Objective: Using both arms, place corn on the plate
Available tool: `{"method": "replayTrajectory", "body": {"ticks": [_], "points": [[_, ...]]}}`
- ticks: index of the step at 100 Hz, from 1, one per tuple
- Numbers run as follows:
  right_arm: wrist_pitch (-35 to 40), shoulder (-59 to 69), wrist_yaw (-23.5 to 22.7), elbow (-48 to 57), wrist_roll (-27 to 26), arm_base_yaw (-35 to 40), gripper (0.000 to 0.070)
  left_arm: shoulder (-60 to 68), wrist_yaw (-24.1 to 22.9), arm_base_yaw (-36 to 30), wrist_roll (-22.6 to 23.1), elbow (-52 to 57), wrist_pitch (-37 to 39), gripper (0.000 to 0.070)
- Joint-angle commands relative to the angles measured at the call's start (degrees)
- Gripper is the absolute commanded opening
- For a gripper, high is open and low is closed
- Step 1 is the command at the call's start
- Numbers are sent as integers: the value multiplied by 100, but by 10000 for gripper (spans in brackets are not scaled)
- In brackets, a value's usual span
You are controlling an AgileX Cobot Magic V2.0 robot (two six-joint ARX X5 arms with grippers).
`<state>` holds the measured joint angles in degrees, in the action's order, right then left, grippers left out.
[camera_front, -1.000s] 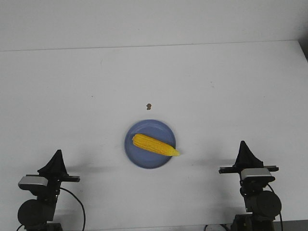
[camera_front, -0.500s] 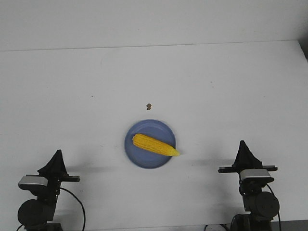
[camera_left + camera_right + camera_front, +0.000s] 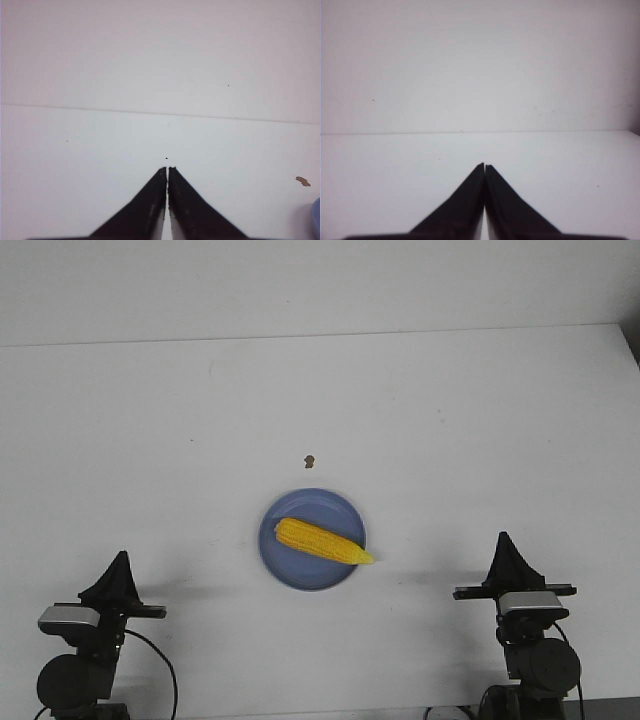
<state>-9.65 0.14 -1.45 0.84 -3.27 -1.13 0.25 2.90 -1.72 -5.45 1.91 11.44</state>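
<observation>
Looking from the front, nothing has shifted over the last second: the corn [image 3: 322, 541] lies across the plate [image 3: 285, 562], tip overhanging its rim, both arms parked well apart. Left end effector [image 3: 167, 171] pinched closed, empty. Right end effector [image 3: 484, 167] likewise. Task looks finished.

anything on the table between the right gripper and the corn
Nothing: in the front view only bare white table separates the right gripper from the corn.

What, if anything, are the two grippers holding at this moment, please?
Nothing: the left gripper and right gripper are shut and empty, while the corn cob lies on the blue plate.
</observation>
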Motion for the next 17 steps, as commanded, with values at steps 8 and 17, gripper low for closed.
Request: {"method": "replayTrajectory", "body": {"ticks": [8, 17], "points": [[-61, -7, -2, -13, -61, 9, 1, -7, -11, 9, -15, -111, 63, 12], [-61, -7, -2, -13, -61, 9, 1, -7, -11, 9, -15, -111, 63, 12]]}}
